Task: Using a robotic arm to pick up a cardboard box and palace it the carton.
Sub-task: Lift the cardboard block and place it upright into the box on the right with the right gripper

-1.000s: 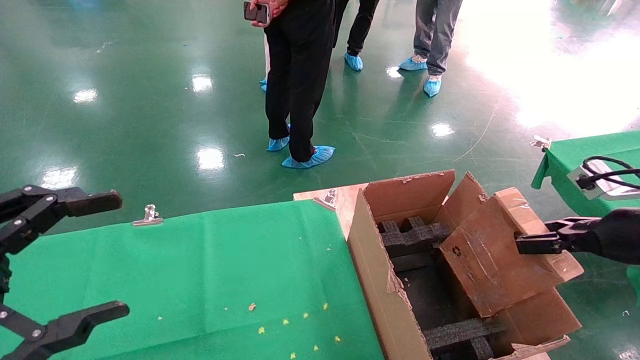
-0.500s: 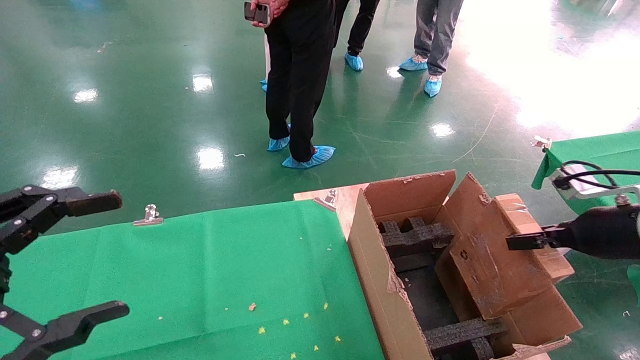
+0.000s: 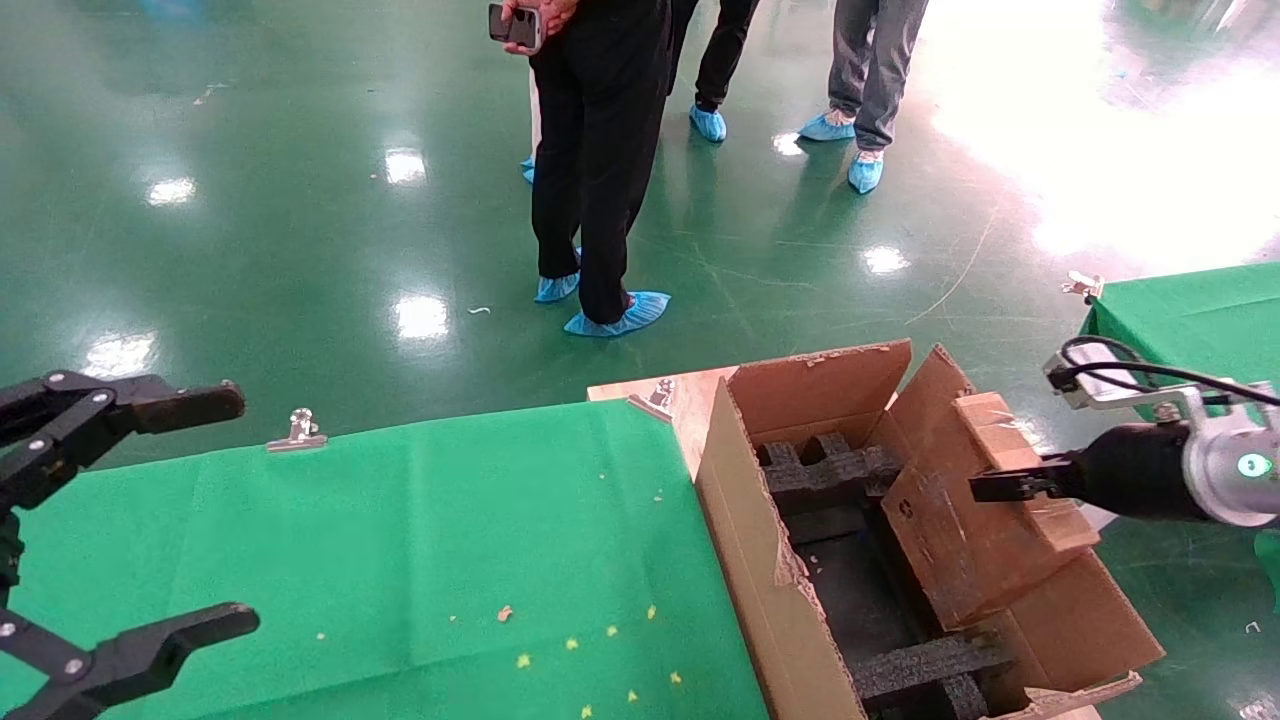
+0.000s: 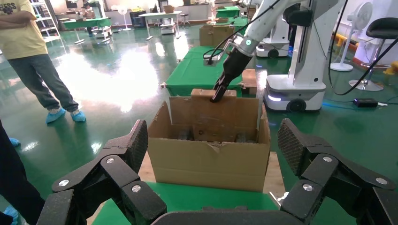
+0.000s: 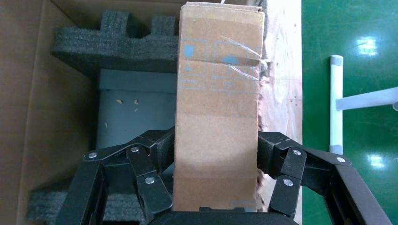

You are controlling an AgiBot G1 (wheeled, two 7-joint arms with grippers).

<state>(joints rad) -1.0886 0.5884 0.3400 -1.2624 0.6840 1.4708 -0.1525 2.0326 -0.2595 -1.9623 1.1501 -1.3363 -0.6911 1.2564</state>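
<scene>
The carton [image 3: 760,560] stands open to the right of the green table, with black foam inserts [image 3: 830,470] inside. My right gripper [image 3: 1000,487], on the white arm with the teal ring, is shut on the small cardboard box [image 3: 975,540]. It holds the box tilted, with the lower end inside the carton's right half. In the right wrist view the fingers [image 5: 162,150] clamp both sides of the box [image 5: 218,117] above the foam [image 5: 117,42]. My left gripper [image 3: 238,510] is open and empty over the table's left edge. The left wrist view shows the carton [image 4: 211,161] and the box [image 4: 211,112].
The table's green cloth [image 3: 450,540] is held by metal clips [image 3: 298,430]. A wooden board [image 3: 690,400] lies under the carton. Several people [image 3: 595,150] stand on the glossy green floor beyond. Another green table [image 3: 1190,310] is at the far right.
My right gripper has carried the box leftward and lower, deeper into the carton. The left gripper has not moved.
</scene>
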